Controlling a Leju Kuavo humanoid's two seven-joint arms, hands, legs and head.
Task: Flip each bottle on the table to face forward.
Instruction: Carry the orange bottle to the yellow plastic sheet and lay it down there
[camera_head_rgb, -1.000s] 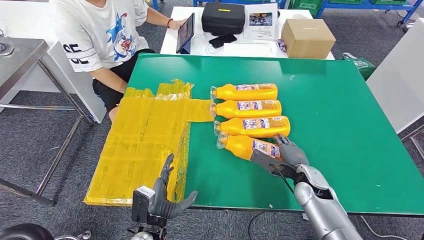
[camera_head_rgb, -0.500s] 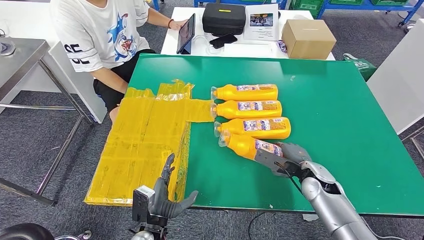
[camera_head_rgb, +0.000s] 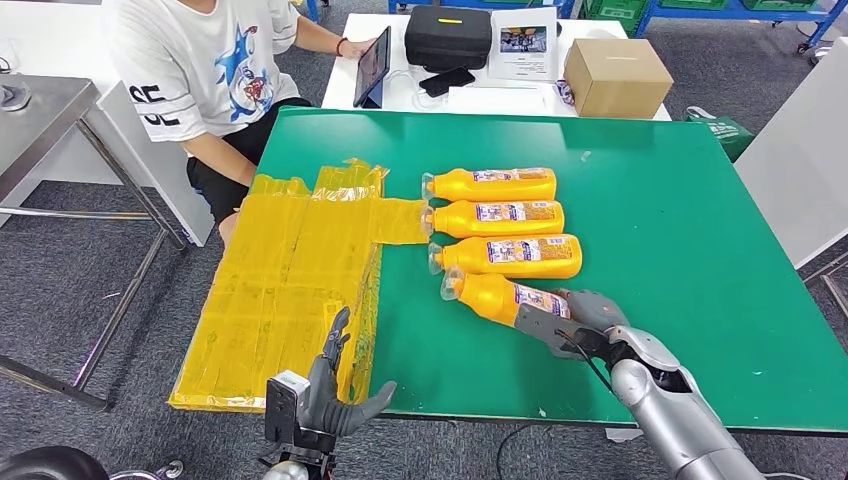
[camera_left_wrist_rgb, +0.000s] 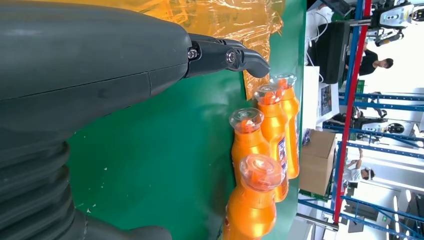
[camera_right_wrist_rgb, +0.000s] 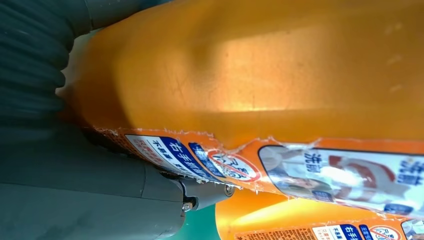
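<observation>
Nearest, low at the table's near edge, the left hand (camera_head_rgb: 335, 385) hangs with its fingers spread apart and nothing in them, just in front of the near end of the yellow plastic sheet (camera_head_rgb: 285, 285). In the left wrist view its dark fingertips (camera_left_wrist_rgb: 247, 57) point toward the sheet's crumpled edge without touching any bottle.

To the right, the right hand (camera_head_rgb: 580, 318) is wrapped around the base end of the nearest bottle (camera_head_rgb: 495, 297). The thumb lies along the near side of the body and the other fingers curl over the top and far side, so the hand grips it. This orange bottle lies on its side on the green table (camera_head_rgb: 690, 250), slightly angled, with its clear-capped neck pointing left and its label partly showing just left of the hand. In the right wrist view the bottle's orange body (camera_right_wrist_rgb: 280, 70) presses close against the palm, with a torn-edged label (camera_right_wrist_rgb: 320, 170) along it and another bottle just beyond.

Farther back, three more orange bottles lie on their sides in a row, caps to the left and labels up: the second bottle (camera_head_rgb: 510, 256) just beside the held one, then the third bottle (camera_head_rgb: 497, 218), then the farthest bottle (camera_head_rgb: 492, 184).

Beyond the table a person (camera_head_rgb: 200, 70) sits at the far left holding a tablet (camera_head_rgb: 370, 66), and a white table holds a black case (camera_head_rgb: 446, 35) and a cardboard box (camera_head_rgb: 615, 76).
</observation>
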